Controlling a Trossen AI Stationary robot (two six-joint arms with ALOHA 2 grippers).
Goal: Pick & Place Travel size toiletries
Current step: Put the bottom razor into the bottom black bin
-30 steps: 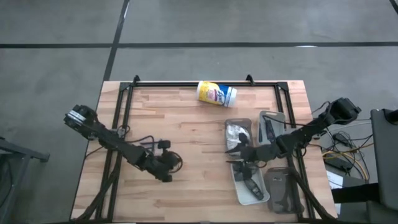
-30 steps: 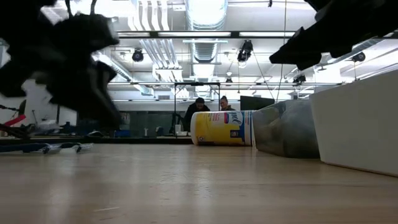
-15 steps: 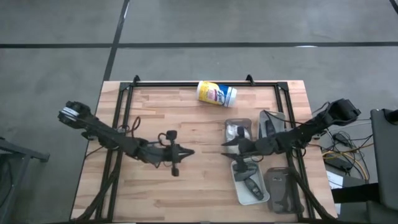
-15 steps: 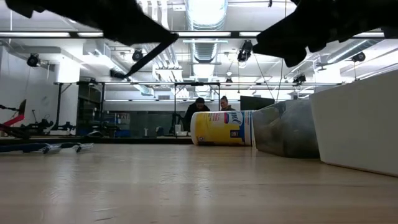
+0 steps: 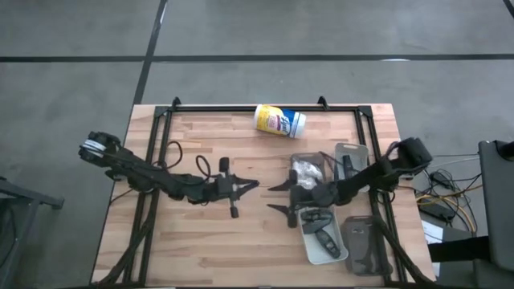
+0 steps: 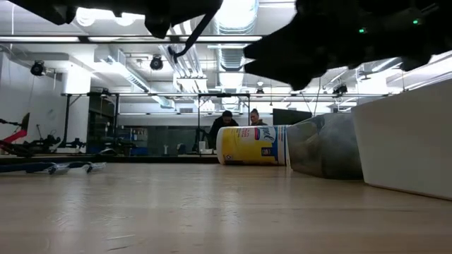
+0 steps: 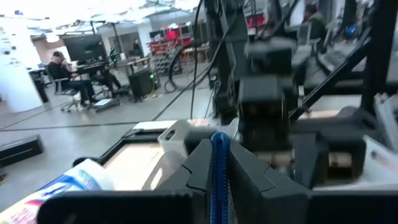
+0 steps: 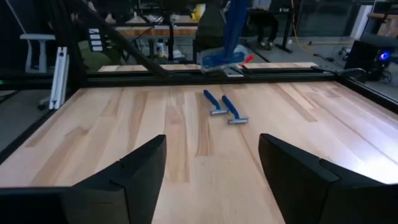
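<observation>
My left gripper (image 5: 250, 186) hangs over the middle of the table, pointing toward the right edge and shut on a slim blue razor (image 7: 219, 155). The right wrist view shows that razor (image 8: 231, 28) above the wood. My right gripper (image 5: 277, 198) is open and faces the left gripper, just left of the trays, with nothing between its fingers (image 8: 211, 140). White crinkly packets (image 5: 307, 168), black sticks (image 5: 347, 160) and dark tubes (image 5: 321, 237) lie in clear trays at the table's right. Two more blue razors (image 8: 217, 102) lie flat on the wood farther left. My left gripper pinches the blue razor's handle (image 7: 219, 163) between its two fingers. The handle stands upright in the gap, across the level fingers. The razor is lifted clear of the table, and its head (image 8: 219, 60) hangs at the lower end.
A yellow-and-white canister (image 5: 279, 120) lies on its side near the far edge. A grey tray (image 5: 363, 241) sits at the near right corner beside the clear ones. A black frame rail (image 5: 265, 108) runs along the table's far edge. People sit in the room behind (image 6: 226, 123).
My left gripper rose from the table's near-left part and swung toward the right and far side, turning from pointing down to level. My right gripper drew back from over the trays toward the table's middle, so the two now face each other.
</observation>
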